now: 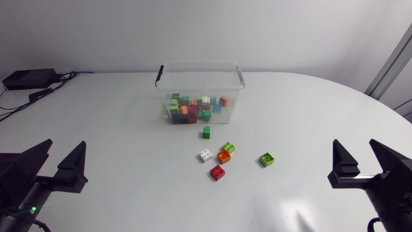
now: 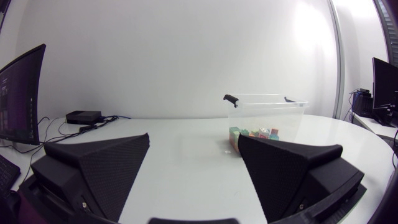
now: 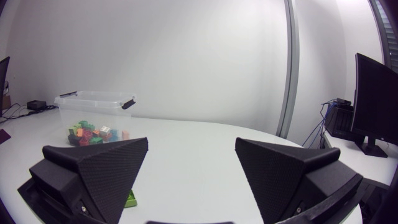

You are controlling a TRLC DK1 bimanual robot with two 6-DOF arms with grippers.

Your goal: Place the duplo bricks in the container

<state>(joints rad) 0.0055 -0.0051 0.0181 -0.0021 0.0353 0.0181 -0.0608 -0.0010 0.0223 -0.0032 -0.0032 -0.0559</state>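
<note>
bright even light w/ soft shadows

The bench (image 1: 109, 122) is plain white. The container (image 1: 199, 64) is clear, with dark grey handles (image 1: 241, 76); its heap of bricks (image 1: 192, 109) mixes green, orange, red, white and pale blue. Loose outside it lie a dark green brick (image 1: 206, 132), white brick (image 1: 205, 155), lime brick (image 1: 228, 147), orange brick (image 1: 224, 156), red brick (image 1: 217, 173) and second lime brick (image 1: 267, 159). The left pincer (image 1: 64, 151) and right pincer (image 1: 355, 151) are matte black.

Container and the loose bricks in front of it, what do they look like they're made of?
The container looks like clear plastic: the bricks inside show through its walls. Its handles are dark, probably plastic too. The loose bricks look like hard moulded plastic in solid colours, with round studs on top; their finish is too small to judge.
</note>
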